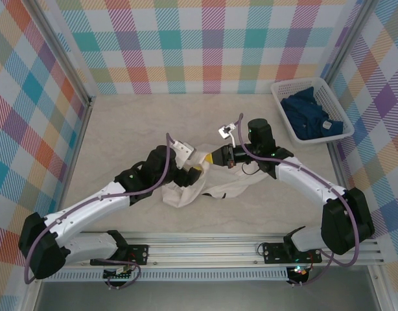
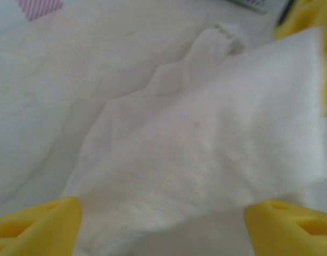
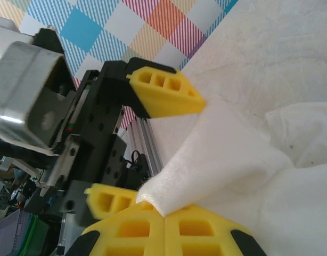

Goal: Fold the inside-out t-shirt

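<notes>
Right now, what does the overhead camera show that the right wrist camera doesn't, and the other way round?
Overhead: a white basket holding a dark blue garment, at the far right of the table. Right wrist: a close look at the right gripper pinching a fold of the white t-shirt, with the left gripper open opposite it. Shared: the t-shirt, the checked wall and the table.

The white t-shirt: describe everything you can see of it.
The white t-shirt looks like soft, matte cotton. It lies crumpled, not flat, on the table between the arms. The right end effector is shut on a folded edge; that flap sits inside the open left end effector.
</notes>
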You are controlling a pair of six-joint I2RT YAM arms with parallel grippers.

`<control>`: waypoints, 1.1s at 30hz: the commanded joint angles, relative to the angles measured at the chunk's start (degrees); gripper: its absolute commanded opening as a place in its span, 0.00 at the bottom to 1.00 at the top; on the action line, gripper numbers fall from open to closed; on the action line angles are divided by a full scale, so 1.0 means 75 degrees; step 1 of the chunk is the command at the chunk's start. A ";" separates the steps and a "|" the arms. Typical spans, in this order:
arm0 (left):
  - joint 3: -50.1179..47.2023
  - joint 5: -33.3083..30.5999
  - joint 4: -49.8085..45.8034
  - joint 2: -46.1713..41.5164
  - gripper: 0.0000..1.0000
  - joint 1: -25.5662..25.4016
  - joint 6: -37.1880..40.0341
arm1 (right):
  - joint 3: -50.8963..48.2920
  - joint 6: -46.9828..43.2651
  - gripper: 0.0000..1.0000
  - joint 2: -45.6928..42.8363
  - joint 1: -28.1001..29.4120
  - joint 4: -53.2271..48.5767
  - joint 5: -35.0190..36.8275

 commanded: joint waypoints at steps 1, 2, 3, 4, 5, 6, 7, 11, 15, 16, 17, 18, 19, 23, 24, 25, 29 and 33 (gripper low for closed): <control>0.0329 -0.0889 0.0408 0.0367 0.79 -0.0045 0.0774 | 0.0259 -0.0278 0.00 0.0056 0.0021 -0.0132 -0.0405; 0.0395 -0.0917 0.0461 0.0513 0.76 -0.0043 0.0815 | 0.0265 -0.0302 0.00 0.0074 0.0016 -0.0152 -0.0443; 0.0471 -0.0875 0.0543 0.0672 0.70 -0.0034 0.0826 | 0.0280 -0.0395 0.00 0.0071 0.0015 -0.0246 -0.0450; 0.0548 -0.0647 0.0616 0.0814 0.61 -0.0008 0.0838 | 0.0303 -0.0555 0.00 0.0072 0.0005 -0.0430 -0.0424; 0.0670 -0.0358 0.0594 0.0922 0.53 0.0023 0.0838 | 0.0353 -0.0749 0.00 0.0060 0.0004 -0.0670 -0.0345; 0.0842 0.0029 0.0458 0.1018 0.45 0.0062 0.0789 | 0.0445 -0.1015 0.00 0.0027 -0.0017 -0.1053 -0.0172; 0.1008 0.0585 0.0265 0.1076 0.37 0.0141 0.0691 | 0.0549 -0.1246 0.00 -0.0020 -0.0042 -0.1446 0.0170; 0.1440 0.3327 -0.0681 0.1004 0.01 0.0780 -0.0387 | 0.1099 -0.1535 0.02 -0.0078 0.0000 -0.2843 0.2937; 0.1561 0.4515 -0.1289 0.0787 0.00 0.1089 -0.1608 | 0.1542 -0.1493 0.25 0.0026 0.0262 -0.3862 0.5786; 0.1573 0.4632 -0.1358 0.0751 0.00 0.1128 -0.1940 | 0.1523 -0.1590 0.30 -0.0063 0.0355 -0.3865 0.6176; 0.1565 0.4736 -0.1328 0.0728 0.00 0.1151 -0.2198 | 0.1444 -0.1736 0.33 -0.0202 0.0431 -0.3763 0.6262; 0.1511 0.4841 -0.1247 0.0696 0.00 0.1177 -0.2482 | 0.1272 -0.1948 0.35 -0.0429 0.0546 -0.3535 0.6199; 0.1468 0.4975 -0.1109 0.0704 0.00 0.1204 -0.2765 | 0.1025 -0.2172 0.37 -0.0719 0.0679 -0.3242 0.5959; 0.1626 0.5162 -0.1043 0.0897 0.00 0.1260 -0.3268 | -0.0037 -0.2940 0.39 -0.1721 0.1423 -0.2095 0.4910; 0.1647 0.5158 -0.1034 0.0923 0.00 0.1270 -0.3310 | -0.0265 -0.3080 0.39 -0.1872 0.1672 -0.1940 0.4827; 0.1666 0.5135 -0.1033 0.0914 0.00 0.1281 -0.3363 | -0.0456 -0.3167 0.39 -0.1978 0.1916 -0.1840 0.4976; 0.1702 0.5163 -0.1080 0.0946 0.00 0.1332 -0.3481 | -0.0937 -0.3291 0.36 -0.2054 0.2463 -0.1548 0.5540; 0.1684 0.5216 -0.1094 0.0889 0.00 0.1353 -0.3488 | -0.0865 -0.3118 0.42 -0.1457 0.2640 -0.1416 0.6866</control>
